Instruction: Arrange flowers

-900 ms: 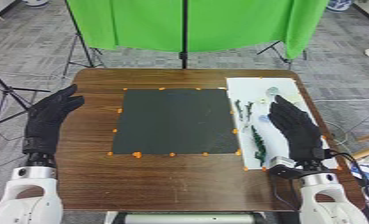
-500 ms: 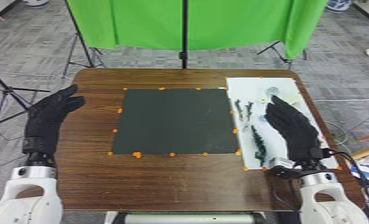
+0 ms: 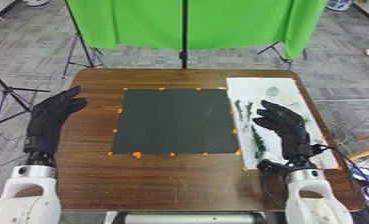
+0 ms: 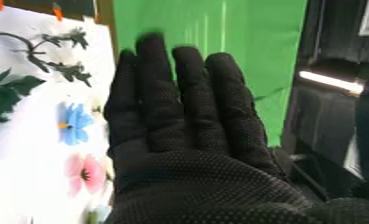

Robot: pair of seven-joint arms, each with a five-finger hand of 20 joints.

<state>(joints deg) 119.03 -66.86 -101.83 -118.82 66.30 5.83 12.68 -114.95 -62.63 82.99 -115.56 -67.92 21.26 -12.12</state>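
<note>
In the head view my right hand [image 3: 284, 125] is over the white sheet [image 3: 244, 85], open, beside the dark green leafy stem [image 3: 259, 142]. Small branching sprigs [image 3: 243, 109] lie farther up the sheet, with pale flower pieces [image 3: 272, 91] near its far end. My left hand [image 3: 52, 120] is open over the table's left edge, holding nothing. In the right wrist view my right hand [image 4: 189, 145] has straight fingers; near it lie a blue flower [image 4: 75, 124], a pink flower [image 4: 85, 174], a branching sprig [image 4: 52, 52] and green leaves [image 4: 4, 95].
A dark square mat [image 3: 176, 121] is fixed with orange tape at the middle of the brown table [image 3: 163, 182]. Beyond the far edge hangs a green cloth [image 3: 136, 25] with a black stand pole [image 3: 184, 35]. Cables run beside my right forearm.
My right hand has shifted slightly left and toward the near side, its thumb side now turned differently, uncovering more of the sheet's far part. The left hand has barely moved.
</note>
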